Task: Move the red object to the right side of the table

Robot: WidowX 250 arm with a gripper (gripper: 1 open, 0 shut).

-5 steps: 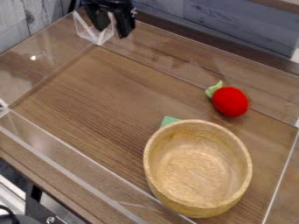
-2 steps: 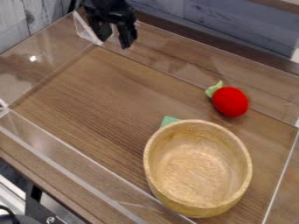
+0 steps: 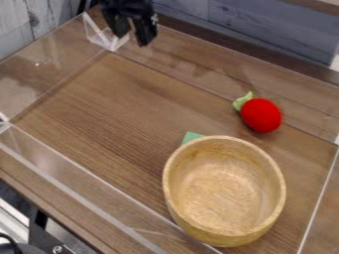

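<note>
The red object (image 3: 261, 114) is a small round soft toy fruit with a green leaf at its upper left; it lies on the brown wood-grain table (image 3: 119, 119) toward the right. My gripper (image 3: 134, 32) hangs at the top left, near the far wall, well away from the toy. Its dark fingers (image 3: 145, 33) point down and stand apart, with nothing between them.
A large light wooden bowl (image 3: 224, 190) stands at the front right, just below the toy, with a bit of green (image 3: 192, 137) showing at its far rim. Low clear acrylic walls (image 3: 73, 174) edge the tabletop.
The gripper has shifted slightly near the far left wall, dipping a little and coming back. The toy and the bowl have not moved.
</note>
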